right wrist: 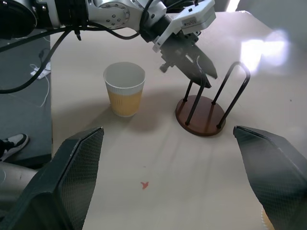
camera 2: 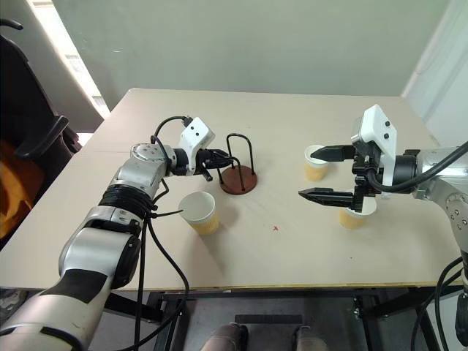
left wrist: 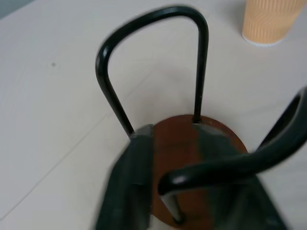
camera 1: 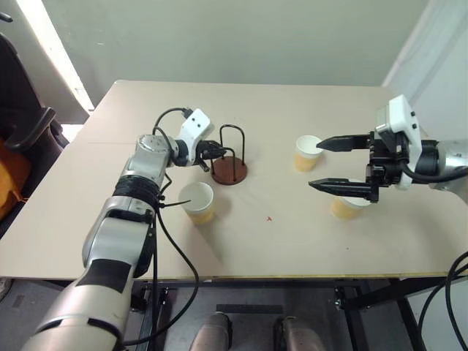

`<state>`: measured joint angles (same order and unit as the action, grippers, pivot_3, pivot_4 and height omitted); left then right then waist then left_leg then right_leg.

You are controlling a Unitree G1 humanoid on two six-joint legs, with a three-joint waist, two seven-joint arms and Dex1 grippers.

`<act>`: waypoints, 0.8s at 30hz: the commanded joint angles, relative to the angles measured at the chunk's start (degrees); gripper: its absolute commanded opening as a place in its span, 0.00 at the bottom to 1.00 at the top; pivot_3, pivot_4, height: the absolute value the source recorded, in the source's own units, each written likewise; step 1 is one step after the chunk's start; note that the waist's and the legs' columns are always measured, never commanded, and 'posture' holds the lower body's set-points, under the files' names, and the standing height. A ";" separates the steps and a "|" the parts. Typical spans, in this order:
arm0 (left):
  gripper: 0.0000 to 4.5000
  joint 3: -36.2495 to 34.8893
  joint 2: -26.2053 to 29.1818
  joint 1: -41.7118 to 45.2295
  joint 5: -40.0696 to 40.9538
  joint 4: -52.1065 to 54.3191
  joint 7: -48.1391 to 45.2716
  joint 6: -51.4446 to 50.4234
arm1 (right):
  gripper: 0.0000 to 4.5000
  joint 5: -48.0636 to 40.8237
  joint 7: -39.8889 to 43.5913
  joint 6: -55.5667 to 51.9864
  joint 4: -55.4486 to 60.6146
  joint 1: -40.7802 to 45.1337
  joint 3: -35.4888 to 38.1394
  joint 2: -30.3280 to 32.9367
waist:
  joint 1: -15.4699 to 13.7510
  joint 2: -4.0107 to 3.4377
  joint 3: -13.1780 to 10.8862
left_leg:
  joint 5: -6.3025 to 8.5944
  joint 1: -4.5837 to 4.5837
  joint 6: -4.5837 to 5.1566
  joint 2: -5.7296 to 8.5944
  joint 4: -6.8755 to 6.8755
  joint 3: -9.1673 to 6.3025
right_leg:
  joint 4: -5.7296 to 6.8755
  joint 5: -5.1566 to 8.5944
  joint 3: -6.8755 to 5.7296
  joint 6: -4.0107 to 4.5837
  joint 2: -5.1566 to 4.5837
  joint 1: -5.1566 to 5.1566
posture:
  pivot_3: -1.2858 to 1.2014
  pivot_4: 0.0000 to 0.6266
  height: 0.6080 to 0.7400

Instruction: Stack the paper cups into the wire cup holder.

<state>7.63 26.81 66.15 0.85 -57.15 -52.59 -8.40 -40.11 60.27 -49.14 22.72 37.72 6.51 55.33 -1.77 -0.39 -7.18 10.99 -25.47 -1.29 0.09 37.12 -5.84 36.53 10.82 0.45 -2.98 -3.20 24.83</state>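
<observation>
The wire cup holder (camera 1: 229, 172), a brown disc with two black wire loops, stands left of the table's middle. My left gripper (camera 1: 218, 151) reaches it from the left and is open around its near loop (left wrist: 216, 167), over the disc (left wrist: 177, 143). One paper cup (camera 1: 197, 201) stands upright in front of the holder. Two more paper cups stand at the right, one farther back (camera 1: 307, 152) and one nearer (camera 1: 347, 207), partly hidden by my lower finger. My right gripper (camera 1: 317, 164) hovers open between those two, holding nothing.
The beige table (camera 1: 292, 256) has its front edge close to me. A small red mark (camera 1: 269, 218) lies near the middle. A black chair (camera 1: 22, 131) with something orange stands off the left side. Black cables hang along my left arm.
</observation>
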 commanded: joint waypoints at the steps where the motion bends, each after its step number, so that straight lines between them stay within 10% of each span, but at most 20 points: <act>1: 0.00 -1.01 0.58 1.97 -0.23 0.70 -1.50 1.59 | 1.00 -1.16 -0.94 0.21 1.63 -0.03 2.86 1.07 | -0.05 0.00 0.00 | 0.00 -0.01 0.01 0.03 0.02 0.01 | 0.00 0.02 0.05 -0.04 0.00 0.00 | 0.52 0.24 1.00; 24: 0.00 8.08 -4.44 -6.42 8.46 30.87 -31.02 -3.39 | 1.00 -1.51 8.00 3.86 4.68 -13.72 6.19 12.62 | -0.85 0.00 0.00 | 0.64 -0.38 0.68 0.11 1.08 0.52 | 0.18 0.06 0.95 -0.88 -0.01 0.12 | 0.52 0.24 1.00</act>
<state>15.48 22.77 59.53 8.86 -28.40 -81.91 -14.13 -41.26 68.00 -46.09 25.64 23.76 10.31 66.63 -2.62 -0.39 -7.19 11.87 -25.85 -0.21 0.21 38.21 -5.30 36.72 10.85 1.44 -3.92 -3.21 24.95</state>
